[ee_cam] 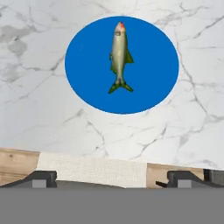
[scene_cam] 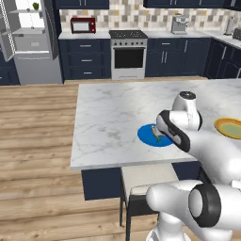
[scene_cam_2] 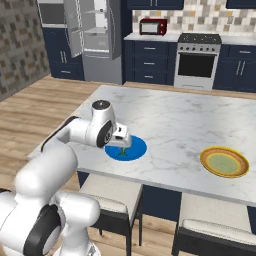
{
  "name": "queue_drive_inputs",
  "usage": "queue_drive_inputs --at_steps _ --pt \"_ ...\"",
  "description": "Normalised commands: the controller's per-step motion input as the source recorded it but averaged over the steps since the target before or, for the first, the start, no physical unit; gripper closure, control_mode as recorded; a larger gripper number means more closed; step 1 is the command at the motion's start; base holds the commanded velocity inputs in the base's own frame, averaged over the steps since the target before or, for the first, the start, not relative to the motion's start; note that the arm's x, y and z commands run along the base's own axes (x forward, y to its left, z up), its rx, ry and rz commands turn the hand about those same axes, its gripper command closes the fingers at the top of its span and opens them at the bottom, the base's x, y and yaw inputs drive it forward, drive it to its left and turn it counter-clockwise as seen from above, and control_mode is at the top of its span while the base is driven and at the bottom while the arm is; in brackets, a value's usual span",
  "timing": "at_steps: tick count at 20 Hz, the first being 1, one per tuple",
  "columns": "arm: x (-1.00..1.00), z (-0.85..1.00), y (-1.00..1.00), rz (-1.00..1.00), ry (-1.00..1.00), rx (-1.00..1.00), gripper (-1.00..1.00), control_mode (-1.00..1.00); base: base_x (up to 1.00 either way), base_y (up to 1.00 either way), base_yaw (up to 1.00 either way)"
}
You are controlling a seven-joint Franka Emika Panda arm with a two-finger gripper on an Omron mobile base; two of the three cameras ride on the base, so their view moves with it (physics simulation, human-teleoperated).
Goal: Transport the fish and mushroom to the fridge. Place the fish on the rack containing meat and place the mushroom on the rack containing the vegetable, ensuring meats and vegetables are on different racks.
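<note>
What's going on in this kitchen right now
A white robot arm is reaching over the marble island toward a fish lying on a blue plate. Its gripper hangs above the plate's near side with the jaws wide open and nothing in them, so the fish has not been picked up yet. A yellow plate sits farther along the island. The fridge stands open across the room, next to the dark cabinets.
</note>
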Motion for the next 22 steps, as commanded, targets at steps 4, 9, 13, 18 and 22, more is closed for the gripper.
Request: queue_drive_inputs --at_steps 4,9,13,18,22 --pt "0.66 -0.38 -0.02 0.01 0.00 0.01 -1.00 -1.00 0.00 0.00 0.00" --pt "0.62 -0.35 -0.01 0.00 0.00 0.00 -1.00 -1.00 0.00 0.00 0.00" --pt "0.62 -0.26 -0.08 0.00 0.00 0.00 -1.00 -1.00 0.00 0.00 0.00" --pt "0.51 -0.26 -0.12 0.00 0.05 0.00 -1.00 -1.00 0.00 0.00 0.00" --pt "0.48 -0.30 -0.05 0.00 0.08 0.00 -1.00 -1.00 0.00 0.00 0.00"
